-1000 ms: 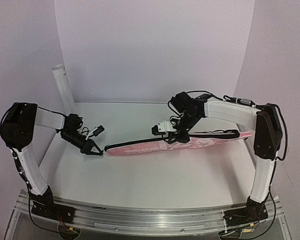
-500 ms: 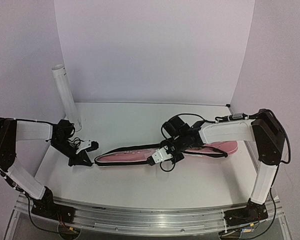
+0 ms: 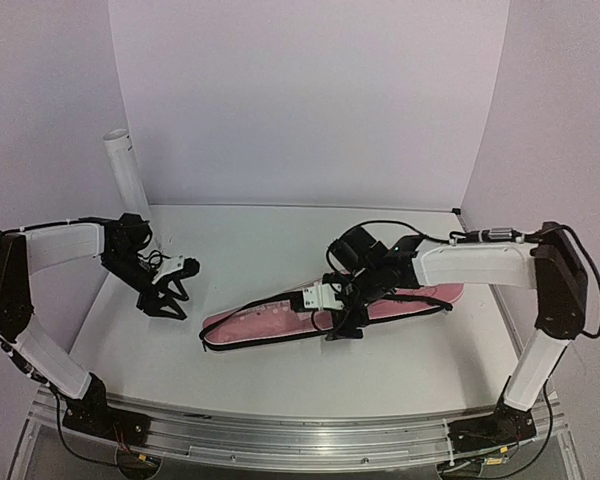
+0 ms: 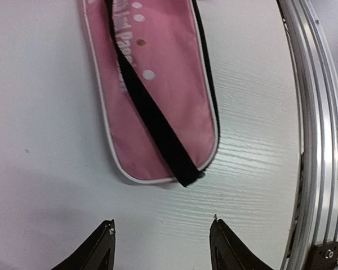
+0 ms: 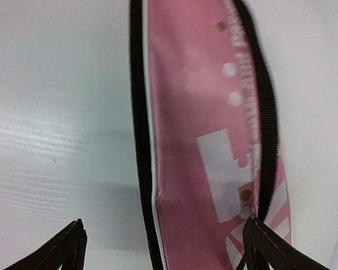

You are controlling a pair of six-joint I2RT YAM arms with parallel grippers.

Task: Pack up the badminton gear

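Although I search all three views, I find none of the badminton gear in the open, and whether it sits inside the pink bag (image 3: 320, 315) I cannot tell. That bag lies flat on the counter (image 3: 280, 240), slanting across its middle. One rounded end points toward the near left corner and the other end reaches toward the right edge. A black strap (image 3: 270, 338) runs along its length and loops past the nearer side.

My right hand (image 3: 342, 325) hangs over the middle of the bag. In the right wrist view its fingers (image 5: 70, 244) stand wide apart, with the bag (image 5: 203, 140) and one run of the strap (image 5: 139, 140) passing below the gap. I see nothing gripped between them.

My left hand (image 3: 170, 300) is by the left edge of the counter, near the bag's rounded end but not touching it. In the left wrist view its fingers (image 4: 98, 247) are apart with only bare counter between them. The bag's end (image 4: 169, 112) and the strap (image 4: 152, 121) lie just ahead.

A tall white tube (image 3: 130, 190) stands upright in the far left corner, leaning slightly. A metal rail (image 3: 280, 430) runs along the near edge, where both arms are bolted.
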